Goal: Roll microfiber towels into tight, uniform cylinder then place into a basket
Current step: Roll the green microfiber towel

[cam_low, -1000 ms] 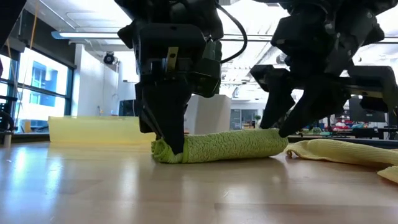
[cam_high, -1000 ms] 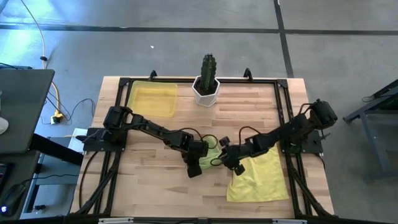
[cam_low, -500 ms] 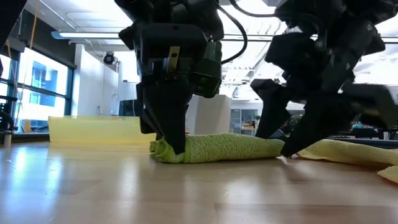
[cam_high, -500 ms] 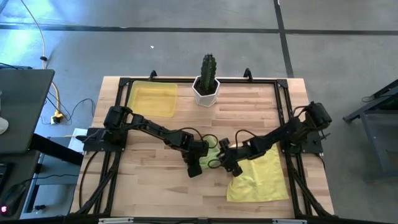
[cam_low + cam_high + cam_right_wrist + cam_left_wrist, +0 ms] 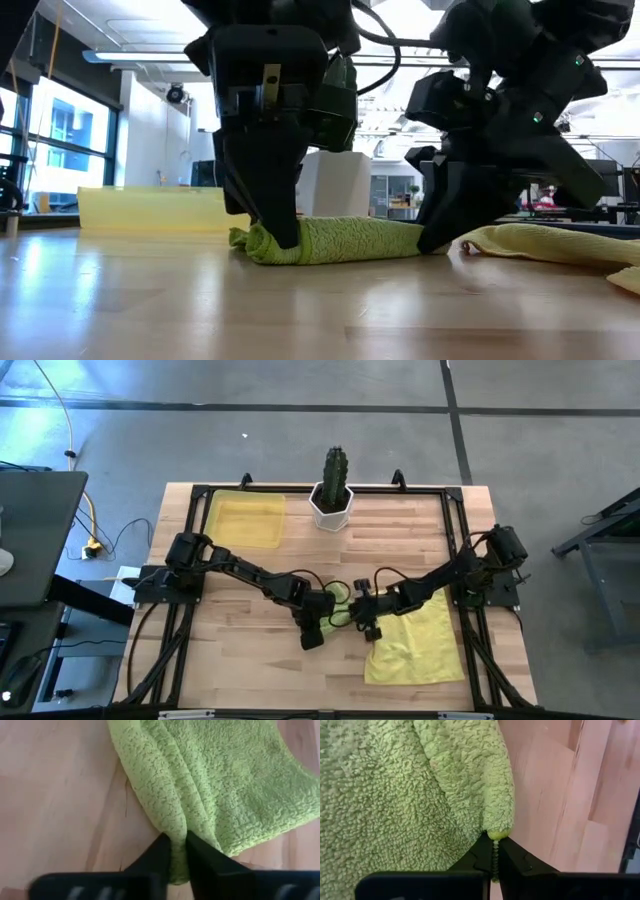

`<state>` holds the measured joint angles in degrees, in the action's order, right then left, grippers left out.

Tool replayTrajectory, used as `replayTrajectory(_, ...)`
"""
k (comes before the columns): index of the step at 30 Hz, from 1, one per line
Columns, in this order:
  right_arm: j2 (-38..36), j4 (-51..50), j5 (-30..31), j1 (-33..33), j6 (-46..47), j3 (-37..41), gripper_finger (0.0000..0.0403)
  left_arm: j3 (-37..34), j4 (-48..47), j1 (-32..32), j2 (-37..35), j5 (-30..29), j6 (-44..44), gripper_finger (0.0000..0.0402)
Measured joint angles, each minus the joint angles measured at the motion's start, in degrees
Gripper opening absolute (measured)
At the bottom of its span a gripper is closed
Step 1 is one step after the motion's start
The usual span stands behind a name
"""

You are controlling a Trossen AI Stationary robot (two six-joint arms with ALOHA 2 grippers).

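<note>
A white pot [image 5: 331,506] with a green cactus [image 5: 335,467] stood at the far edge of the wooden worktop [image 5: 240,660]. A yellow cable [image 5: 62,410] lay on the grey floor [image 5: 540,450].

Both arms reach inward and meet mid-table. The left gripper [image 5: 312,628] is pinched closed on the green towel [image 5: 345,240]; the right gripper [image 5: 368,622] seemingly likewise.

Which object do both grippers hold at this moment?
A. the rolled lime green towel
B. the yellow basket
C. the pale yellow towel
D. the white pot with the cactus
A: the left gripper pinches one end of the lime green towel and the right gripper pinches the other, while the pale yellow towel, the basket and the cactus pot lie apart from both.
</note>
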<state>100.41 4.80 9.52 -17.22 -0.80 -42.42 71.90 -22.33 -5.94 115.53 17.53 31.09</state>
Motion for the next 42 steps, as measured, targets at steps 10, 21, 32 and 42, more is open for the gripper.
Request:
replayTrajectory(10,-0.01,-0.06,-15.55,2.47,8.98,-0.03,0.0005,0.08,-2.87,-1.71,-0.93,-5.78,-8.16,0.0046)
replayTrajectory(21,0.34,1.5,-38.16,11.42,24.11,0.27,0.0004,0.02,-7.08,-2.61,-6.08,-7.31,-13.75,0.0082)
replayTrajectory(32,0.32,-0.56,-43.03,17.31,36.84,0.27,0.0003,0.15,-1.07,-9.02,-6.91,-25.89,-20.99,0.0089)
replayTrajectory(42,0.21,-2.47,-43.22,19.13,39.48,0.23,0.0003,0.15,-0.72,-11.46,-6.9,-36.79,-21.32,0.0131)
